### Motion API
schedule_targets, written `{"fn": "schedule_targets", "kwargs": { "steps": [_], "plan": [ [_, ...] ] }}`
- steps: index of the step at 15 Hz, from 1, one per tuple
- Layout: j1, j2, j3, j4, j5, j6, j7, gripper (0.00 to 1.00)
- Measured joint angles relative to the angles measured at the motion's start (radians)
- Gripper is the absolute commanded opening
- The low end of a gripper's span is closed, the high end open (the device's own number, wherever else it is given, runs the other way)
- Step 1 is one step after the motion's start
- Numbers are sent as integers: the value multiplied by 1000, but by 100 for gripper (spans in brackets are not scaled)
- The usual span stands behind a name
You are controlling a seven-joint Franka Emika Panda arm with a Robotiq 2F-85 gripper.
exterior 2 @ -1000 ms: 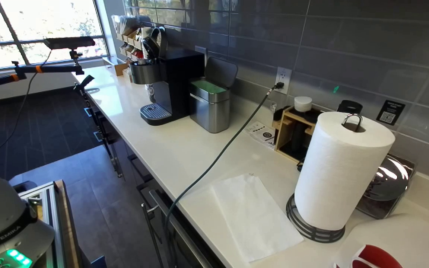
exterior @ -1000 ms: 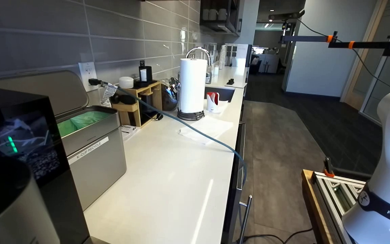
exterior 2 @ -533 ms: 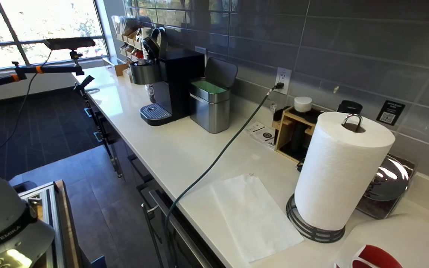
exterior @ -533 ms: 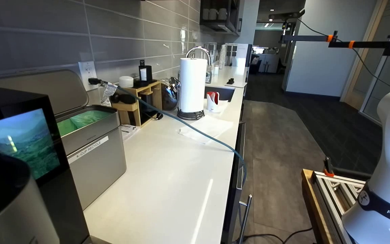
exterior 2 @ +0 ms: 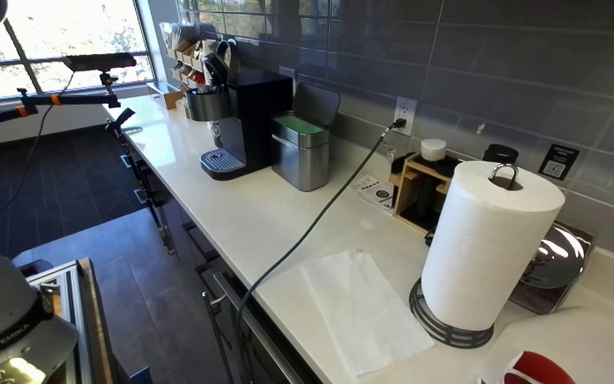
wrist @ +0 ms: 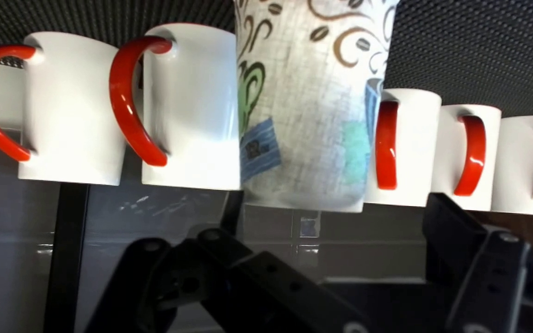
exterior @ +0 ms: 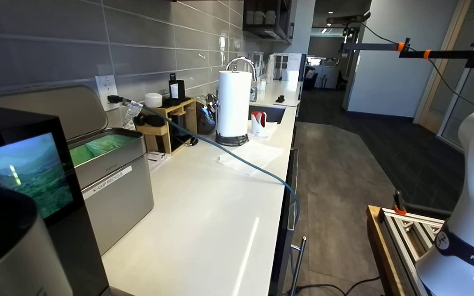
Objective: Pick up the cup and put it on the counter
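The cup (wrist: 310,106) is pale whitish with light blue patches and brown swirls. It stands at the middle of the wrist view, in front of a row of mugs, its wide end up against a dark mesh surface in that picture. My gripper (wrist: 333,219) comes in from the bottom of the wrist view. Its jaws stand wide apart with nothing between the visible tips, and the cup's narrow end lies just above the gap. The counter (exterior: 204,230) is a long white top in both exterior views (exterior 2: 243,213). The cup and gripper are out of the exterior views.
White mugs with red handles flank the cup (wrist: 190,115) (wrist: 465,152). A paper towel roll (exterior: 235,102), a wooden rack (exterior: 187,115), a white-and-red container (exterior: 257,124) and a metal bin (exterior: 117,205) stand on the counter. A cord (exterior 2: 317,213) crosses it.
In an exterior view, a rounded part of the arm has come into the top left corner and moved farther into view. The things on the counter have not moved.
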Motion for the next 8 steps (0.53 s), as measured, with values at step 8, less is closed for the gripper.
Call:
{"fn": "schedule_targets", "kwargs": {
  "steps": [8],
  "plan": [
    [0,21,-11,36,-28,-39,103,73]
  ]
}}
